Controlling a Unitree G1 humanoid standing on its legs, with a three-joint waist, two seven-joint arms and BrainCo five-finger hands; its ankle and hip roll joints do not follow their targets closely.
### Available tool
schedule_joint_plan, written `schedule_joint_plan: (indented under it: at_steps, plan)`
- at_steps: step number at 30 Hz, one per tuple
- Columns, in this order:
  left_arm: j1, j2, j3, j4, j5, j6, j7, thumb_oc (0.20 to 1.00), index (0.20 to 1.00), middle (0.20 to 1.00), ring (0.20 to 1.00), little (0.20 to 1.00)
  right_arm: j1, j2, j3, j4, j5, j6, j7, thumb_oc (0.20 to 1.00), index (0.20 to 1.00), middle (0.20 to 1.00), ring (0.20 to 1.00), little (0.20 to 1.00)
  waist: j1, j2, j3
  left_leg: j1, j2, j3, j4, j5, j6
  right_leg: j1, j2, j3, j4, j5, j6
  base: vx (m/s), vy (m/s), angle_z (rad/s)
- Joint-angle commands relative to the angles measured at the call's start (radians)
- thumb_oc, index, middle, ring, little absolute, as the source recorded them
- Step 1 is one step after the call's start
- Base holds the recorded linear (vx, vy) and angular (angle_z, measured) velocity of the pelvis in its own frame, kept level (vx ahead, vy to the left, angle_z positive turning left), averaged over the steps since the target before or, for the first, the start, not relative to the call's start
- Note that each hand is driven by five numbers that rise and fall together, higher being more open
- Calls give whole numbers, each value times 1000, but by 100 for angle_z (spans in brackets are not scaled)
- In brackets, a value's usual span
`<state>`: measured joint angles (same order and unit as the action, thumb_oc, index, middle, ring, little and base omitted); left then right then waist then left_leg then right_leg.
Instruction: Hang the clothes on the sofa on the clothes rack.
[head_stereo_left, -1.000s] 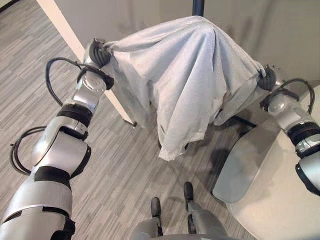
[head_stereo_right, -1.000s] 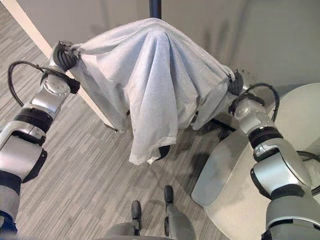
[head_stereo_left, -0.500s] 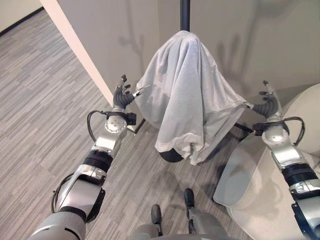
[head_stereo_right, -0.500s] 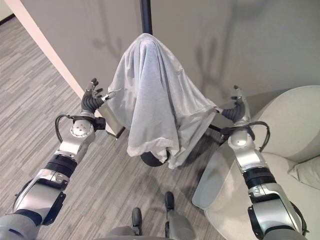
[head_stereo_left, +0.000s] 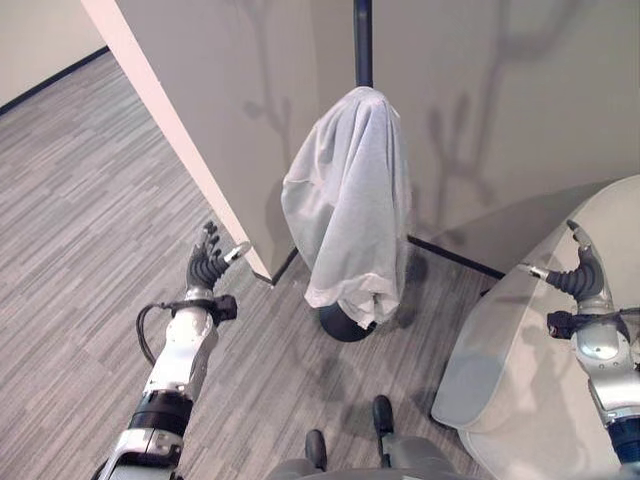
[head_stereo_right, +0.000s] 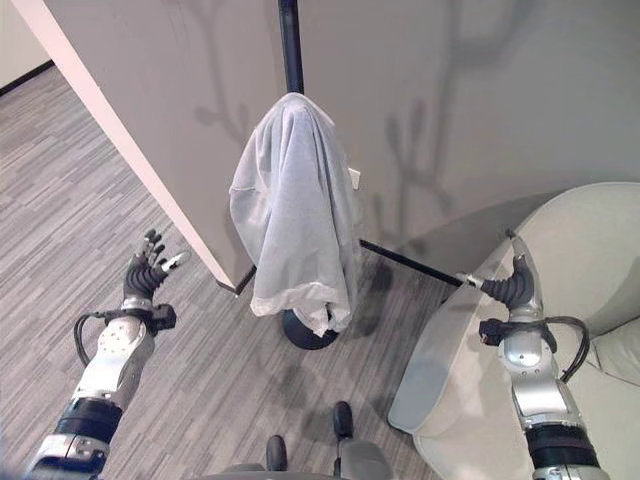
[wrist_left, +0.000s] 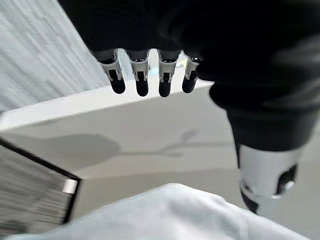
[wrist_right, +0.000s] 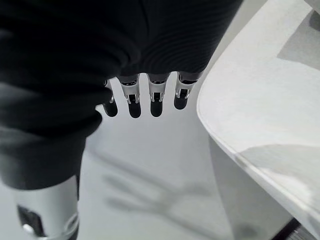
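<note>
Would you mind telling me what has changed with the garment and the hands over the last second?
Both hands let go of the grey garment. A second ago each gripped a side, spreading it wide; now the left hand and right hand are open, drawn back, apart from it. Released, the cloth has fallen into a narrow drape. It stays hooked over the clothes rack.
</note>
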<state>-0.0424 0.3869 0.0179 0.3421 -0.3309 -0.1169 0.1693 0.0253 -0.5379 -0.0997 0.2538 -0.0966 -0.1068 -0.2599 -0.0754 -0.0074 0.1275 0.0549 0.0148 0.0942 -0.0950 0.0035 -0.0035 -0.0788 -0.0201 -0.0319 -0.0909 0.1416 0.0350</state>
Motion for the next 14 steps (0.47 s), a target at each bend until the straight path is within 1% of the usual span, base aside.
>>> schedule_joint_plan:
  at_steps: [1,3,4,6,7,8,9,11,14]
  plan:
    - [-13,-2,8,104,15,-33,-40,1000,1000,1000,1000,1000,17,33,-3,-41,121,-88,103,1000,1000,1000,1000,1000,1,-23,-41,11,17,71,8,-70,-44,117,-80,-19,5,-137,120,0,0,0]
    - [34,-24,2,158,39,-26,-70,1000,1000,1000,1000,1000,54,81,14,-39,191,-107,158,1000,1000,1000,1000,1000,1,-22,-37,10,17,74,8,-67,-43,115,-82,-21,8,-136,121,-5,15,0]
    - [50,-44,-8,219,51,-21,-77,1000,1000,1000,1000,1000,75,111,29,-20,224,-112,166,1000,1000,1000,1000,1000,-1,-21,-38,11,16,76,8,-67,-42,114,-84,-22,9,-134,122,-5,33,-1]
    - [58,-54,-13,243,57,-22,-72,1000,1000,1000,1000,1000,82,126,40,-4,239,-119,171,1000,1000,1000,1000,1000,-1,-20,-38,11,16,77,8,-67,-42,114,-84,-22,10,-134,122,-7,17,0]
    - [82,-78,-35,304,94,-20,-71,1000,1000,1000,1000,1000,91,157,69,84,250,-115,167,1000,1000,1000,1000,1000,-3,-19,-35,11,15,79,8,-65,-41,112,-86,-21,11,-133,124,0,0,0]
    - [82,-78,-35,304,94,-20,-71,1000,1000,1000,1000,1000,91,157,70,84,250,-115,167,1000,1000,1000,1000,1000,-3,-19,-35,11,15,79,8,-65,-41,112,-86,-21,11,-133,124,-26,51,1]
    - [90,-92,-75,395,156,-12,-83,1000,1000,1000,1000,1000,93,184,104,191,247,-107,154,1000,1000,1000,1000,1000,-4,-18,-36,11,14,80,8,-64,-41,110,-86,-21,14,-132,125,-20,36,-1]
    - [84,-104,-106,476,202,-9,-80,1000,1000,1000,1000,1000,71,198,146,341,233,-85,135,1000,1000,1000,1000,1000,-2,-17,-38,11,14,80,8,-63,-42,109,-88,-22,16,-132,127,-13,22,0]
    - [72,-108,-138,526,218,-10,-88,1000,1000,1000,1000,1000,41,210,192,490,239,-57,139,1000,1000,1000,1000,1000,2,-19,-39,13,14,77,8,-62,-42,111,-88,-25,18,-135,127,-2,6,-1]
